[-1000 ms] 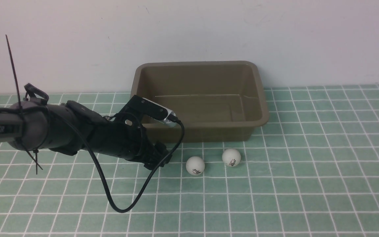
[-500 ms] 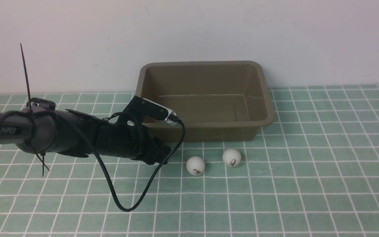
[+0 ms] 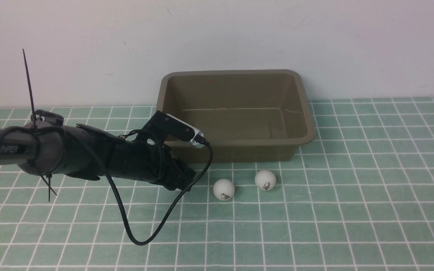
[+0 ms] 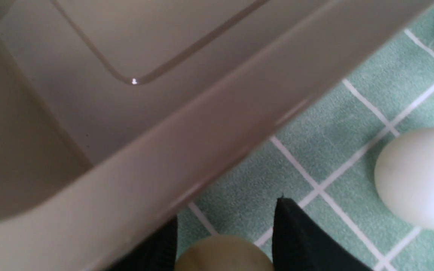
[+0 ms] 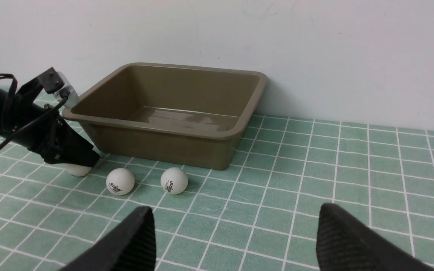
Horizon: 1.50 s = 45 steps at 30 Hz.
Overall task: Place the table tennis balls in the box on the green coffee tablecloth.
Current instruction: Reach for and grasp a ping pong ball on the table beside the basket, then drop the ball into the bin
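Olive-brown box (image 3: 258, 142) upright on green grid tablecloth (image 3: 352, 210), two white balls (image 3: 223, 189) in front, third ball (image 5: 77, 170) beside them.

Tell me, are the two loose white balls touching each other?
Apart. The front view shows green tablecloth between the left table tennis ball and the right table tennis ball.

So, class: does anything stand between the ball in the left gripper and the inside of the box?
Yes: the box's near wall and flared rim. The ball sits low on the tablecloth between the left gripper's fingers, just outside that wall, so it likely must be lifted over.
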{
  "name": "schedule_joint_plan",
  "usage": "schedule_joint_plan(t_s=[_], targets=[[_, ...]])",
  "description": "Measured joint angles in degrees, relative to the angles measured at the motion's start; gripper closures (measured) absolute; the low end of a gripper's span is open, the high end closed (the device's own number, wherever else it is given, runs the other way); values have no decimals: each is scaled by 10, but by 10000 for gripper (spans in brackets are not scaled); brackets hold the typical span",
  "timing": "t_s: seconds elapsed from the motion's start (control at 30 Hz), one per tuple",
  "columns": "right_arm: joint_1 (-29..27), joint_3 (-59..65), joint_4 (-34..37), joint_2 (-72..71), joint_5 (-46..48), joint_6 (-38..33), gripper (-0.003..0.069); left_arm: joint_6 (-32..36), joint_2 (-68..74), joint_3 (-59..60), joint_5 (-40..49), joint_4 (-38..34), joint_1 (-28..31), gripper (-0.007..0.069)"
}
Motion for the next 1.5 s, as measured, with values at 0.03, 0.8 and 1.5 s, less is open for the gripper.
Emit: schedule_joint_plan(t_s=[0.03,0.8,1.5], targets=[[0,0,-2,0,0,0,143,-4,-1,0,0,9,0,332],[0,0,-3,0,-1,0,143,-231,-138,-6,175,268,0,332],[0,0,-5,0,-1,-1,143,321,-68,-77,9,-146,-1,332]])
